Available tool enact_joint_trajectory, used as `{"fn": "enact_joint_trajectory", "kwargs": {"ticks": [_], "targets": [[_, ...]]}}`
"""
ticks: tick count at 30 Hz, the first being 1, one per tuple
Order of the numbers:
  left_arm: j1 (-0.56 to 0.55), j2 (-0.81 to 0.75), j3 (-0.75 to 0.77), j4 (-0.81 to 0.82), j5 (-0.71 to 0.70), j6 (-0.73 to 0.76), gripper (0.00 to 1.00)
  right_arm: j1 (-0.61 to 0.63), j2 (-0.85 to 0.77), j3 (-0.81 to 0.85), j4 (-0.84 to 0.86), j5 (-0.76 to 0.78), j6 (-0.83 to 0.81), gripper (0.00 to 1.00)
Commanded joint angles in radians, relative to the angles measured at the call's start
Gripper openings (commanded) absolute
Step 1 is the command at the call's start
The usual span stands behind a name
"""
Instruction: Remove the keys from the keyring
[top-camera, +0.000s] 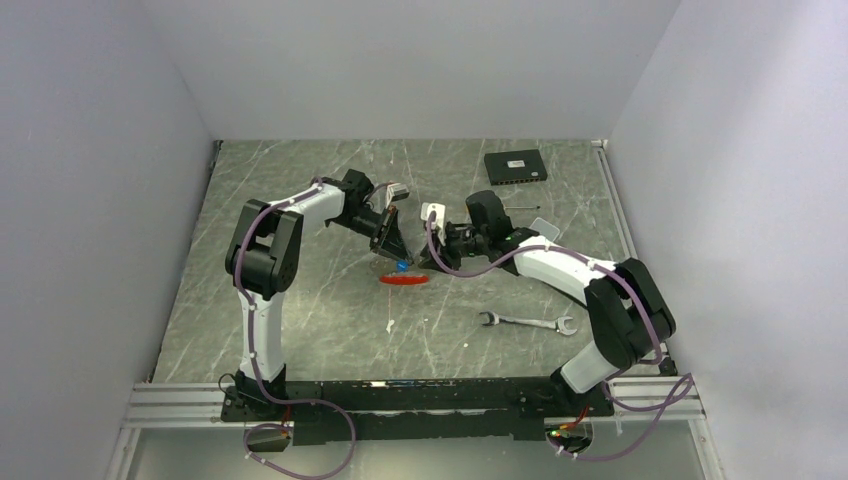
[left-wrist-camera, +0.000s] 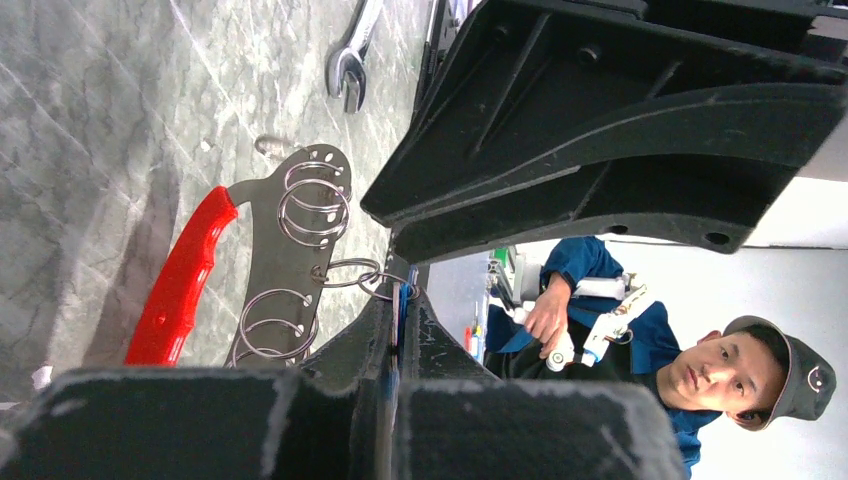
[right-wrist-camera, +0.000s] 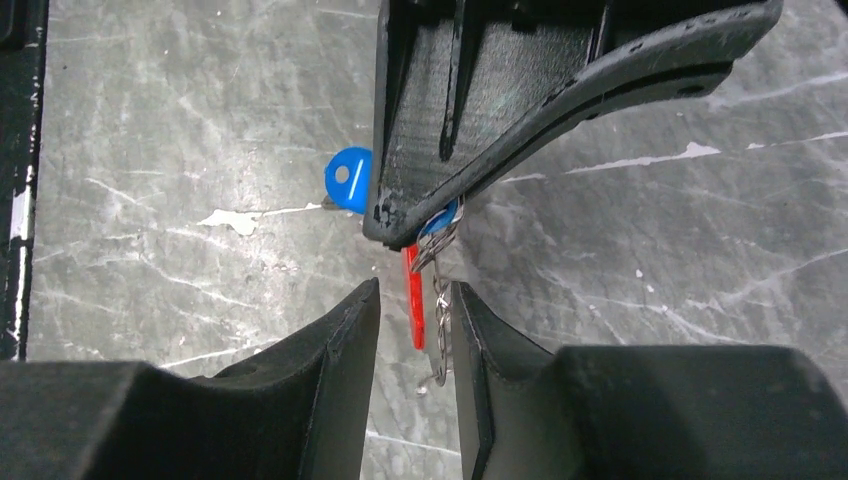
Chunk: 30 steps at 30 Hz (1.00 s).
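One wrench (top-camera: 525, 322) lies on the desk (top-camera: 300, 330). Up and left of the wrench are one keyring (top-camera: 403, 280) with one red tag, and one blue-headed key (top-camera: 400, 264). Left of the wrench is one tiny silvery piece (top-camera: 390, 325), too small to name. Far behind the wrench is one flat black box (top-camera: 515, 166). There are two arms, so two tools: the left tool (left-wrist-camera: 400, 320) and the right tool (right-wrist-camera: 410, 292). The keyring carries several wire rings (left-wrist-camera: 313, 200), exact count unclear. One person (left-wrist-camera: 740, 370) in a cap.
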Motion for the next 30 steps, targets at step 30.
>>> {"fn": "enact_joint_trajectory", "kwargs": {"ticks": [30], "targets": [[0.031,0.004,0.021,-0.011,0.054,0.036,0.0,0.038,0.083,0.1,0.034,0.015,-0.002,0.0]]}}
